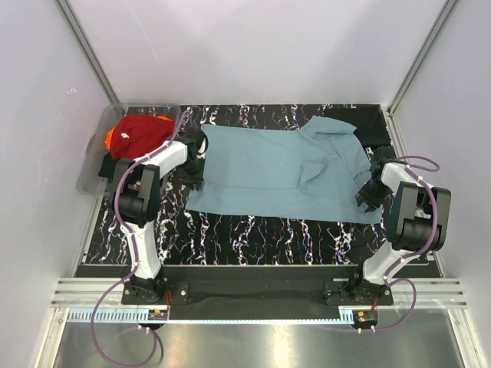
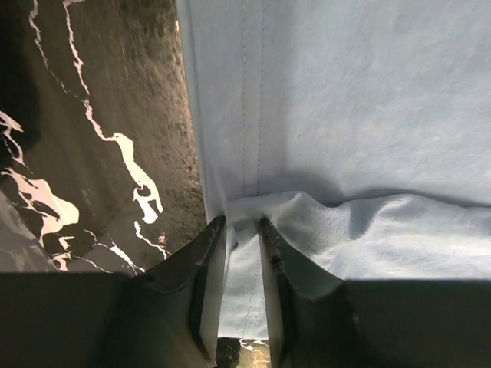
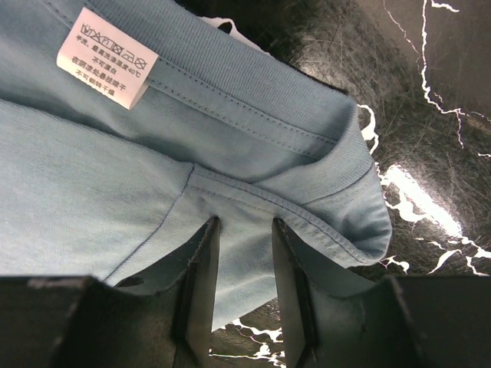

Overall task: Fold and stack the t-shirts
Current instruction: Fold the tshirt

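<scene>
On the table [image 1: 253,230], the teal-blue t-shirt [image 1: 268,169] lies spread. Left gripper [image 2: 242,224] jaws clamp its hem [image 2: 249,115]; right gripper [image 3: 244,224] jaws straddle the collar [image 3: 307,130], closure indeterminate. Risk: thin bite slips, skewing the fold.

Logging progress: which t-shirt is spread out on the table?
The teal-blue t-shirt, laid out mid-table with the left gripper and right gripper at its edges. The red t-shirt is bunched in the tub; the black t-shirt lies far right.

Plain white walls [image 1: 253,46] enclose a black, white-veined marble-patterned table [image 1: 253,230]; aluminium posts [image 1: 86,44] line the corners.
</scene>
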`<control>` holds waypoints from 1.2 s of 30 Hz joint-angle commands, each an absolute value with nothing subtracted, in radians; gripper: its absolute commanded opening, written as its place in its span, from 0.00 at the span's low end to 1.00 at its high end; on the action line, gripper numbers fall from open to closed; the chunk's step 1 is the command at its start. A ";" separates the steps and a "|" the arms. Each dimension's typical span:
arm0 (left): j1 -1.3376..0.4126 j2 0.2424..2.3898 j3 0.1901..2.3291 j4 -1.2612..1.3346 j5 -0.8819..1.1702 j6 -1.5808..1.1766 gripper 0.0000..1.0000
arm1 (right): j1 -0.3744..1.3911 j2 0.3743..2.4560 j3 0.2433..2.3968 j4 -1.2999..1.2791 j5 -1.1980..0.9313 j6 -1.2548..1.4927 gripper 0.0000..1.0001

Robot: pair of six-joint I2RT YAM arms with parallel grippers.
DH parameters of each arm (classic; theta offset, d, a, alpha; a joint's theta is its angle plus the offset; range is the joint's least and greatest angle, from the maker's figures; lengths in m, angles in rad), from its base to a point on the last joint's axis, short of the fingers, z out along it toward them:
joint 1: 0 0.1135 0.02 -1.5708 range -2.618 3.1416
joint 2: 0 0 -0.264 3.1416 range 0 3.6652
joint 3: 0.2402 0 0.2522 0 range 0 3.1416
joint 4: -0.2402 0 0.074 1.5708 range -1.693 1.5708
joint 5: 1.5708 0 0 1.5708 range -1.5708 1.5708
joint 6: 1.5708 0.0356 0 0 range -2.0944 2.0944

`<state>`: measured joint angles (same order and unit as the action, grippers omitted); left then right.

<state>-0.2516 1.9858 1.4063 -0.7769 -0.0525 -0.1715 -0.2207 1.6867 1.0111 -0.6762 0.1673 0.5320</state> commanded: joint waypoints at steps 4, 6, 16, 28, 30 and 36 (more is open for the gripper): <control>-0.252 1.987 1.463 -0.765 -0.086 -0.153 0.00 | -0.225 1.670 1.003 -0.655 0.212 0.512 0.41; -0.253 1.982 1.471 -0.769 -0.115 -0.156 0.00 | -0.230 1.672 1.002 -0.655 0.213 0.508 0.41; -0.253 2.003 1.508 -0.821 -0.267 -0.205 0.27 | -0.235 1.643 0.991 -0.657 0.218 0.502 0.40; -0.365 1.783 1.500 -0.854 -0.129 -0.202 0.43 | -0.209 1.482 1.042 -0.660 -0.064 0.564 0.42; -0.376 1.782 1.456 -0.806 -0.021 -0.219 0.42 | -0.172 1.503 1.048 -0.658 -0.074 0.587 0.42; -0.403 1.881 1.362 -0.762 -0.038 -0.282 0.42 | -0.153 1.589 1.017 -0.640 -0.103 0.621 0.40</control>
<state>-0.4065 1.8214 1.4147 -0.7864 -0.0860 -0.2371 -0.1547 1.5440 1.0180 -0.6537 -0.0593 0.5922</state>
